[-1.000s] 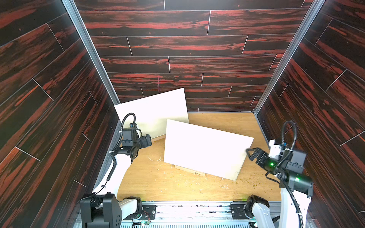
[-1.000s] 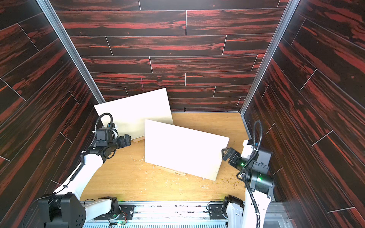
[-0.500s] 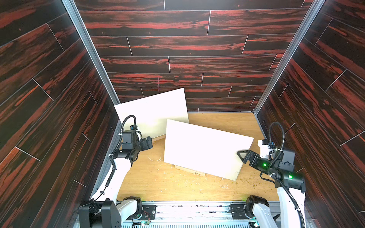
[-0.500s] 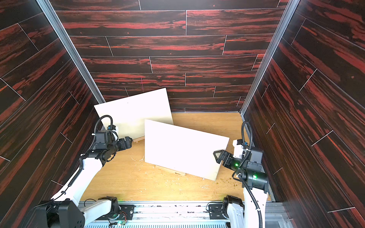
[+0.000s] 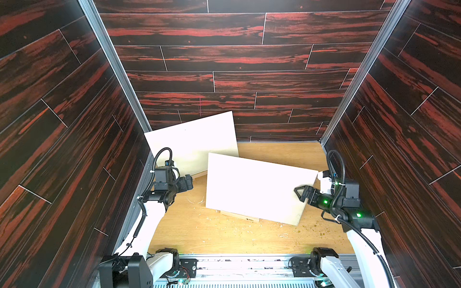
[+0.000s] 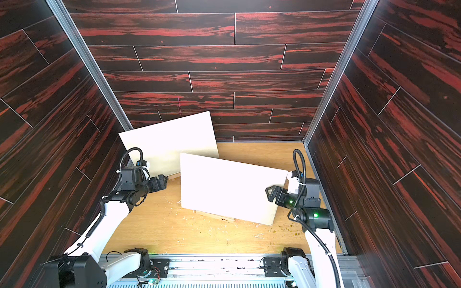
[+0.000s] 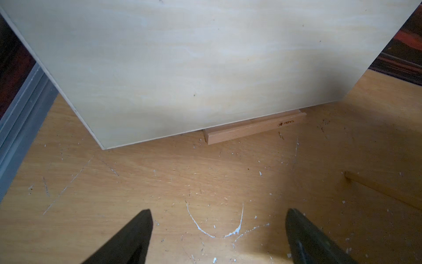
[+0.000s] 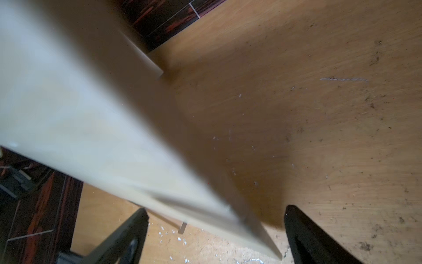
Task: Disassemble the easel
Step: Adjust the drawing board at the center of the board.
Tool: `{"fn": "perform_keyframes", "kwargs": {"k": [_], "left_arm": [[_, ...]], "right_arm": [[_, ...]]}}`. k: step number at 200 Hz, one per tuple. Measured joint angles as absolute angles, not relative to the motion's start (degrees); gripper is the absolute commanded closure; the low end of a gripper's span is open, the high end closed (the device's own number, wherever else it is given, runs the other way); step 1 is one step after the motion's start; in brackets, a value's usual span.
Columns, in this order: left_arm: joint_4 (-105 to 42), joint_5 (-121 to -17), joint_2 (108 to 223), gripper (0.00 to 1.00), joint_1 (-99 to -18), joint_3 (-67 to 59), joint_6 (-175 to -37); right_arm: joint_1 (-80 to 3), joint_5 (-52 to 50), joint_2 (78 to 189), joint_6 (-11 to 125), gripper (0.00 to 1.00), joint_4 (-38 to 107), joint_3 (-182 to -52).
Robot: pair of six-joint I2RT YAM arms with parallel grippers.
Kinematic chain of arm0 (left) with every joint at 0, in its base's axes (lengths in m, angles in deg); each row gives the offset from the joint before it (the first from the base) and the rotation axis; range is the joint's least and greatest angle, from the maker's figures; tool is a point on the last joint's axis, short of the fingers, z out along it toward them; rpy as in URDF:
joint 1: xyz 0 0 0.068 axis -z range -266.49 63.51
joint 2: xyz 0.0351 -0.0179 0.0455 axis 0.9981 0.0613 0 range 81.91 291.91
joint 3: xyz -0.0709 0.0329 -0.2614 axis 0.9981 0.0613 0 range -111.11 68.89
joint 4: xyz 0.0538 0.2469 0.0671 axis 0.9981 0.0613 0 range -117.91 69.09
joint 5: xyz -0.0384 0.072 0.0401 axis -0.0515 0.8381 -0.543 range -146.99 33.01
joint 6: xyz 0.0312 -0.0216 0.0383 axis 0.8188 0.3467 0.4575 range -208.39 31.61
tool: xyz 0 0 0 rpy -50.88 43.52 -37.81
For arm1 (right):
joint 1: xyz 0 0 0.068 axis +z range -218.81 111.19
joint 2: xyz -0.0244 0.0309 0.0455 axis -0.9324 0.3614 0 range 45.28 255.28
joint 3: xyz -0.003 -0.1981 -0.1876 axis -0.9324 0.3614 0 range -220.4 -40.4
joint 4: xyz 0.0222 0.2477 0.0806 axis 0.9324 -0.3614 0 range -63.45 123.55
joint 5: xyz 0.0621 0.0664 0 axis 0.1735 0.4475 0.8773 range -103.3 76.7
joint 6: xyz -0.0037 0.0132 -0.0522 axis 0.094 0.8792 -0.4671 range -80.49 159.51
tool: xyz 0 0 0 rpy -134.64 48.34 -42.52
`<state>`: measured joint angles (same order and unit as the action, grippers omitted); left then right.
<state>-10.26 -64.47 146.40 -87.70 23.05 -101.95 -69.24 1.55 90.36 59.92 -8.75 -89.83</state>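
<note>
Two pale boards stand tilted on the wooden floor, each in a wooden base strip. The front board (image 5: 259, 189) (image 6: 229, 189) rests on its strip (image 5: 240, 216). The back board (image 5: 194, 144) (image 6: 169, 144) leans near the back left corner. My right gripper (image 5: 300, 193) (image 6: 270, 193) is open, its fingers on either side of the front board's right edge; the right wrist view shows that board (image 8: 80, 114) running between them at the gripper (image 8: 215, 219). My left gripper (image 5: 189, 183) (image 7: 219, 230) is open and empty, facing the back board (image 7: 182, 68) and its strip (image 7: 255, 129).
Dark red wood-pattern walls (image 5: 249, 62) close in the back and both sides. A metal rail (image 5: 249, 261) runs along the front edge. White flecks and chips (image 5: 316, 230) litter the floor around the front board.
My right gripper has moved left from beside the front board until its fingers straddle the board's right edge. The left arm has sunk slightly. The front board has shifted and turned slightly; the back board stays put.
</note>
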Motion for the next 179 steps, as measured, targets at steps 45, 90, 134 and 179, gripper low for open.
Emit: {"fn": "perform_keyframes", "kwargs": {"k": [45, 90, 134, 179], "left_arm": [[-9.80, -64.12, 145.59, 0.05, -87.70, 23.55, -101.99], [-8.89, -62.09, 145.11, 0.05, -87.70, 24.01, -102.52], [-7.01, -58.37, 143.82, 0.05, -87.68, 24.47, -106.08], [-3.79, -57.46, 139.75, 0.07, -87.68, 26.74, -111.83]], "right_arm": [[-66.27, -0.59, 94.07, 60.40, 0.05, -5.38, -90.09], [-62.59, -3.11, 98.44, 60.94, 0.05, -1.87, -90.68], [-60.71, -3.57, 102.49, 60.88, 0.05, 0.47, -93.18], [-60.08, -3.35, 105.48, 60.29, 0.05, 2.90, -94.58]]}}
